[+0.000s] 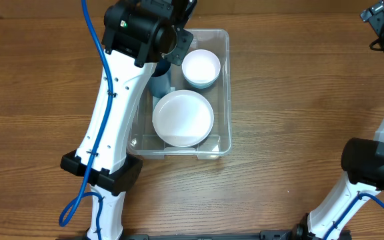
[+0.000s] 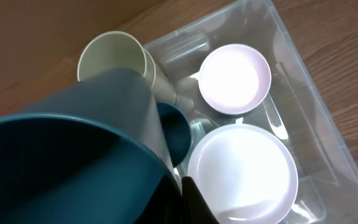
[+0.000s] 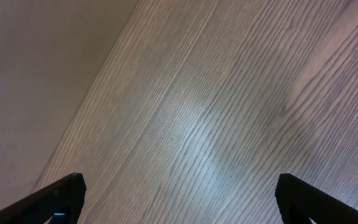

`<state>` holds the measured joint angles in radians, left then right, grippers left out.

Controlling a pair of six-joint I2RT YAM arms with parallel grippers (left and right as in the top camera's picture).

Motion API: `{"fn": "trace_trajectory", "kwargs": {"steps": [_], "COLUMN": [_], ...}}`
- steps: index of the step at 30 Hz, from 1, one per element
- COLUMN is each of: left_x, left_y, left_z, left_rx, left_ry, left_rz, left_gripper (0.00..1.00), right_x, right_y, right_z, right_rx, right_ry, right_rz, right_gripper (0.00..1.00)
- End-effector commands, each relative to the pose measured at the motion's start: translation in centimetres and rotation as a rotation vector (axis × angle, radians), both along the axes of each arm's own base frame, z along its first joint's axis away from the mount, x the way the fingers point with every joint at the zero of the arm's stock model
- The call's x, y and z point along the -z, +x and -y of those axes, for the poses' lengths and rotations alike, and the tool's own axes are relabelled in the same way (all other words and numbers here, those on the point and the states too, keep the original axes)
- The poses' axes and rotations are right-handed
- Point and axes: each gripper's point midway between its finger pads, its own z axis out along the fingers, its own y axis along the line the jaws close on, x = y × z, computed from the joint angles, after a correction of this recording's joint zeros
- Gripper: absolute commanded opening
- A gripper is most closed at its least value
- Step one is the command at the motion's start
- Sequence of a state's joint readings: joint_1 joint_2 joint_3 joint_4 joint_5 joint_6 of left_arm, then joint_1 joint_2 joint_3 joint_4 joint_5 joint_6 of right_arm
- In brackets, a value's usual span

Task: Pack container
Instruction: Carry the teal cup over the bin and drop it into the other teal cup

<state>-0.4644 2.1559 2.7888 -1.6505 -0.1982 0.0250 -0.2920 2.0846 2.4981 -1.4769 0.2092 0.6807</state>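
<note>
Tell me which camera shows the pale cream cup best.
Left wrist: the pale cream cup shows its open mouth beyond the teal cup. Overhead, the left arm hides it; the right wrist shows only the wooden table.

Small bowl (image 1: pixel 201 67) behind large bowl (image 1: pixel 183 118) in container (image 1: pixel 225 93); cup (image 2: pixel 73 143) left of both.

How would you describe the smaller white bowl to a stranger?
Find the large clear plastic rectangular bin on the wooden table. At its end farthest from the robot sits the small round white bowl. The white round dish beside it is clearly wider.
</note>
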Motion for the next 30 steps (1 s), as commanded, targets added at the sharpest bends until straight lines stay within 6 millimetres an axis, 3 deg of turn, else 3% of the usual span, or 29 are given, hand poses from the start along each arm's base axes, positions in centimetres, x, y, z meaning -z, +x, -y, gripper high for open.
{"fn": "trace_trajectory", "kwargs": {"steps": [1,6,12,15,30], "left_x": [-0.6,-1.1,-5.2,-6.2,-3.7], "left_y": [-0.7,-0.6,-1.6,-2.5,-2.6], "left_z": [-0.3,-0.2,-0.9,-1.3,-1.4], "left_rx": [-0.019,-0.02,-0.023,-0.022,-0.034], "left_ry": [-0.029,-0.038,-0.087,-0.097,-0.059], "left_rz": [-0.004,0.014,0.128,0.143,0.054], "left_gripper": [0.04,0.04,0.04,0.04,0.04], "right_x": [-0.9,-0.9,-0.9,-0.9,-0.9], "right_y": [-0.1,-0.1,-0.1,-0.1,-0.1], "right_z": [-0.1,-0.1,-0.1,-0.1,-0.1], "right_rx": [0.007,0.007,0.007,0.007,0.007], "right_ry": [-0.009,-0.009,-0.009,-0.009,-0.009], "right_rz": [0.025,0.026,0.025,0.025,0.025], "right_gripper": [1.0,1.0,1.0,1.0,1.0]}}
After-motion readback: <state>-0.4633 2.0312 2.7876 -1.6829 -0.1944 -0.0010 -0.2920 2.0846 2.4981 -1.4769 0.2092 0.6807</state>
